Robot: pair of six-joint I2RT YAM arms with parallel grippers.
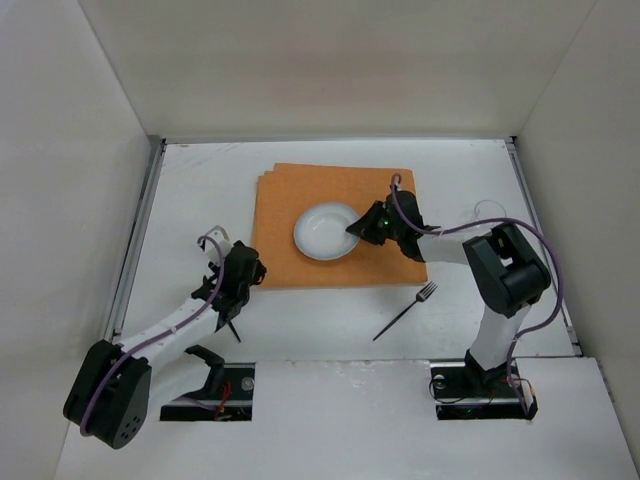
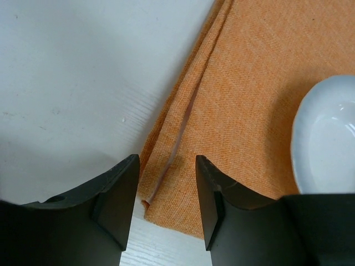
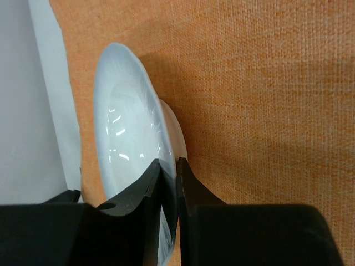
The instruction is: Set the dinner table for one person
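We see the tabletop (image 1: 330,320) spread white and flat between white walls, with thin metal rails down its left and right edges and the arm bases at its near edge. On its far middle lies an orange placemat (image 1: 290,200), and a white plate (image 1: 322,232) sits over the placemat's near-middle part. The right fingers (image 1: 357,230) are clenched on the plate's right rim, one finger inside the rim and one outside it, as the right wrist view shows (image 3: 158,174). We cannot tell whether the plate rests flat on the cloth. The left fingers (image 1: 245,268) are released and spread apart (image 2: 125,188), holding nothing, just above the placemat's near left corner. A dark fork (image 1: 405,310) lies at a slant on the bare tabletop near the right arm, and what looks like a clear glass (image 1: 490,210) stands further off, just right of the placemat.
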